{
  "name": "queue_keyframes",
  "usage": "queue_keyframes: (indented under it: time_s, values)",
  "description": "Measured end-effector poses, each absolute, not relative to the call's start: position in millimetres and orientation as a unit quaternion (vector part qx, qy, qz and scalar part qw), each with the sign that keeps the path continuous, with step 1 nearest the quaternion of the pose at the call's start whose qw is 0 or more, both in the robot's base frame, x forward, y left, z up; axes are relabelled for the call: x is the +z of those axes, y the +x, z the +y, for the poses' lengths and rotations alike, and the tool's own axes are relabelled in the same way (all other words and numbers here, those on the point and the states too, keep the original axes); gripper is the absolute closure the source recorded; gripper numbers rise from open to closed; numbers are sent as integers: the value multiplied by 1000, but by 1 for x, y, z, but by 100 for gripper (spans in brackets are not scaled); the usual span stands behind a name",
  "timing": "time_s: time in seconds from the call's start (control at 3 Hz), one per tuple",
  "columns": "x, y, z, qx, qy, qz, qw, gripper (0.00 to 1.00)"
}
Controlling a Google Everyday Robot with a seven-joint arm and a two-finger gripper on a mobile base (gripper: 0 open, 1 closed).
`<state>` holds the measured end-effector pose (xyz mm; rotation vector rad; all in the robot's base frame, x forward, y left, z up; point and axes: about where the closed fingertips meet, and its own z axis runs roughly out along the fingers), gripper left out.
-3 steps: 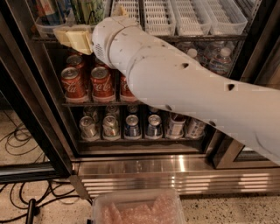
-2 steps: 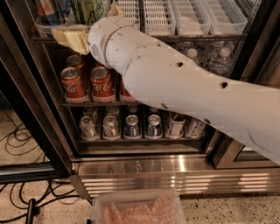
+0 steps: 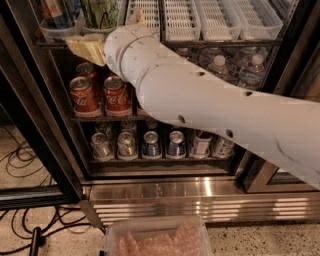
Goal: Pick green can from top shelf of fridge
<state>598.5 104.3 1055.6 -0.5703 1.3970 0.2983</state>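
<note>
Gripper [image 3: 89, 47], at the end of the white arm [image 3: 200, 105], sits at the left front edge of the top shelf [image 3: 225, 44] of the fridge [image 3: 200, 200]; whether it is spread or closed I cannot tell. One green can [image 3: 100, 12] stands just above it in a clear bin, beside one blue-and-red can [image 3: 57, 11]. Four white bins [image 3: 215, 17] line the shelf. Below show three red cans [image 3: 117, 95], and six cans [image 3: 151, 144] on the bottom rack.

near light whitens the arm [image 3: 210, 107] and the gripper [image 3: 87, 48] at the left of the top shelf [image 3: 225, 44], the fridge [image 3: 48, 125] dim inside, its steel base [image 3: 190, 197] glaring.
</note>
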Motion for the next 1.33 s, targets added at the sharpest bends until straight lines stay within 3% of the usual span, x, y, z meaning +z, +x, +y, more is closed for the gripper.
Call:
queue_keyframes:
  time_s: [1.0, 1.33]
  values:
    - [1079, 628, 130, 79, -225, 627, 741, 25]
    - [1086, 634, 137, 67, -223, 627, 743, 24]
